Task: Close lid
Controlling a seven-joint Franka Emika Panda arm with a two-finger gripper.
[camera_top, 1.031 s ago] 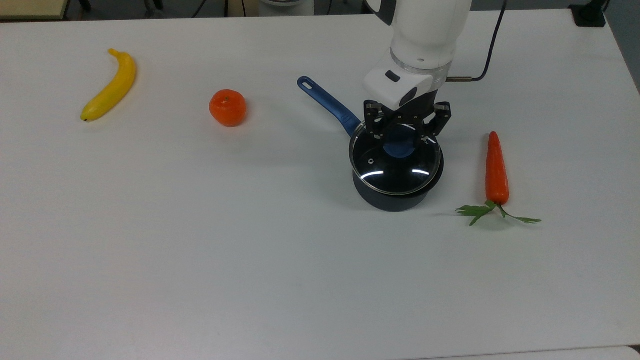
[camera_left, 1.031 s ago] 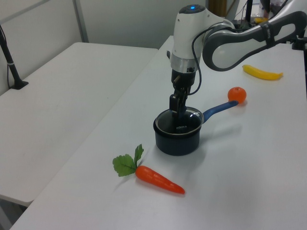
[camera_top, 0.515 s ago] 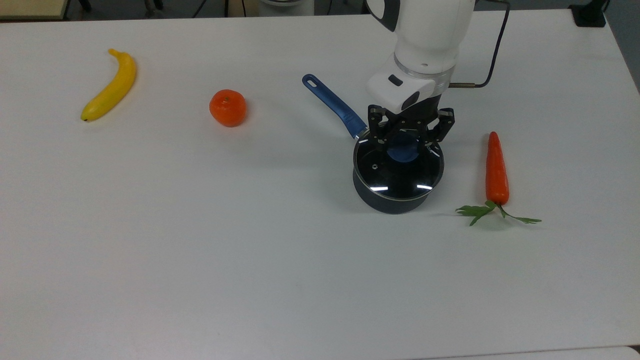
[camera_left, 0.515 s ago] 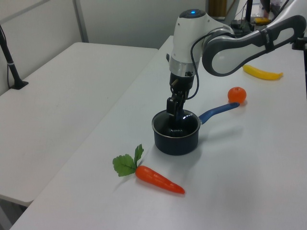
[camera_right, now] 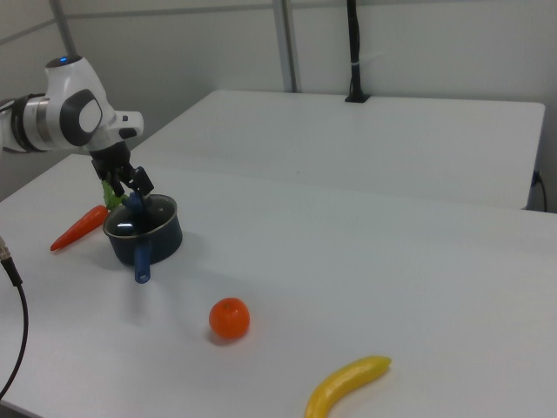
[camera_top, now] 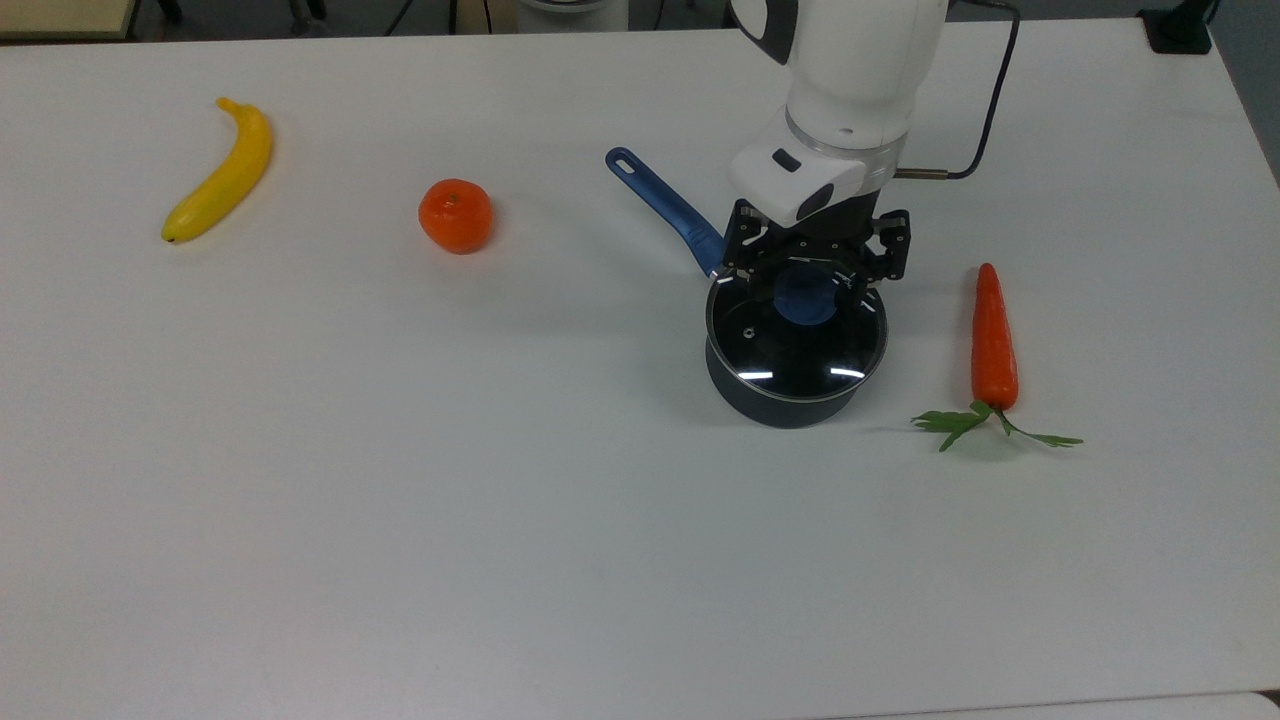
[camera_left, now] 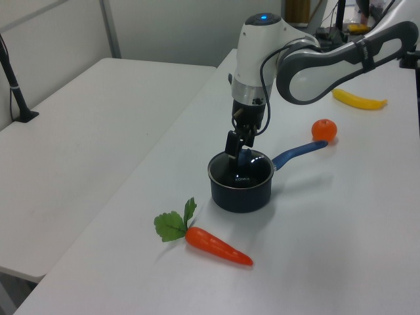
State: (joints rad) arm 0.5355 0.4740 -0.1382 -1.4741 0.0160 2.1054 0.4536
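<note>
Glass lid seated on black saucepan; hand spread.

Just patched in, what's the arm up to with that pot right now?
The pincer is open, poised just above the blue knob of the glass lid. The lid sits flat on the black saucepan, so the closing looks essentially done. A carrot lies apart on the top view's right, an orange and banana lie off on the top view's left.
</note>
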